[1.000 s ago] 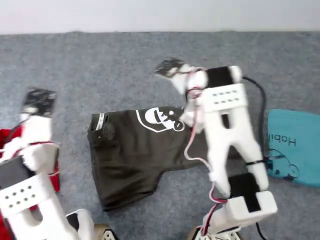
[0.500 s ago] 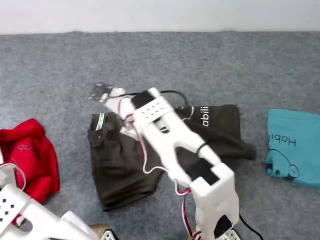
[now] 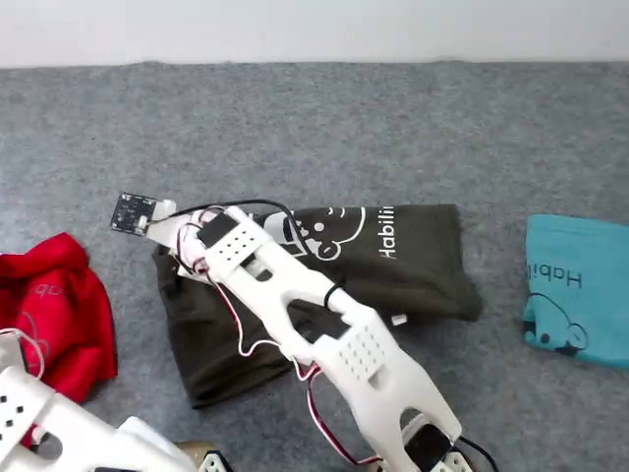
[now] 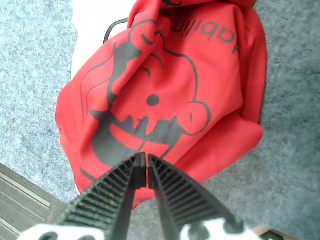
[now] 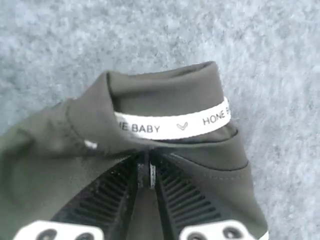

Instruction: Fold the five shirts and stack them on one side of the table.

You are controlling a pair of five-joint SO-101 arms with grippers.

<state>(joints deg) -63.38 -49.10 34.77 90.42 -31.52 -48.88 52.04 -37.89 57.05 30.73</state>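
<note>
I am pinching the dark olive shirt [image 3: 393,265] with my right hand [image 5: 146,172]. Its fingers are pressing together on a fold of the cloth just below the collar, and the collar is standing up in a small hump in front of them. A white neck tape [image 5: 175,125] is running across the inside of that collar.

From above, my right arm [image 3: 295,295] is stretching from the near edge of the counter [image 3: 295,128] diagonally across the olive shirt to its collar end, the end nearest the red shirt [image 3: 59,305]. The olive shirt is lying roughly in the middle of the grey counter, partly folded over itself, with a white cartoon print [image 3: 319,231] facing up on the far half. Its near part is bunching under my arm.

My left hand [image 4: 146,167] is hanging over the red shirt with its fingers closed against each other. The tips are not touching the cloth. The red shirt is lying crumpled at the left side of the counter, well apart from the olive one, with a black cartoon print [image 4: 145,115] facing up. My left arm [image 3: 39,418] is sitting at the near left corner, just beside it.

A teal shirt [image 3: 575,285] is lying flat at the right edge of the counter, apart from the olive shirt.
</note>
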